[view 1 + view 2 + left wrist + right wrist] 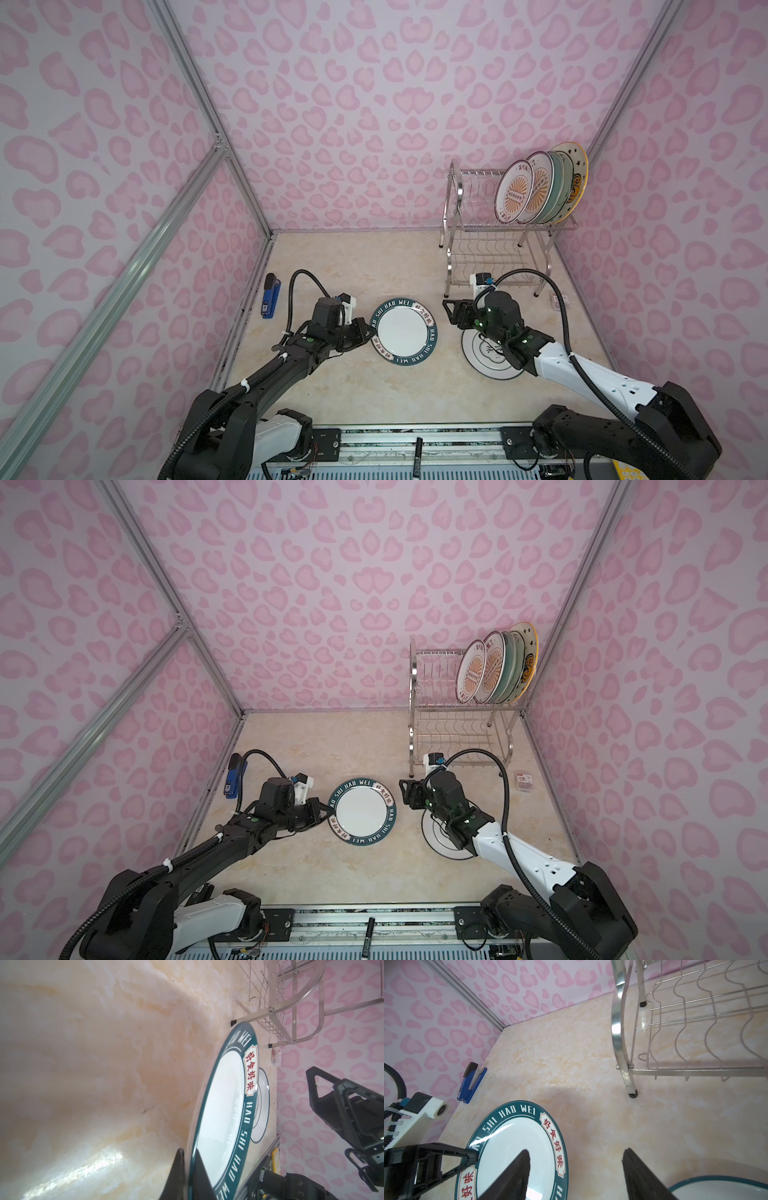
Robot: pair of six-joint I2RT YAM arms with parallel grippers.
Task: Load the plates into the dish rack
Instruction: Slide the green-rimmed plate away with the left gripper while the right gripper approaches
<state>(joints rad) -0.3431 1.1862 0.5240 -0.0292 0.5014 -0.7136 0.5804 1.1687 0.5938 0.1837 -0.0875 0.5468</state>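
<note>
Left fingers (177, 1176) tight on lettered plate (220, 1115) rim; right fingers (517, 1167) apart, seemingly over emblem plate (720, 1189).

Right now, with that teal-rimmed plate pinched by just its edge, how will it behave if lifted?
The lettered plate looks like rigid ceramic, so it should not bend, but would probably chip if dropped on the hard tabletop. Its glossy glaze may be slippery. The left hand pinches only the rim, so its weight could make it swing or sag.

Seven plates (405, 332) (five racked, two unracked), one dish rack (411, 688), one stapler (271, 296) — one small packet (559, 300)
</note>
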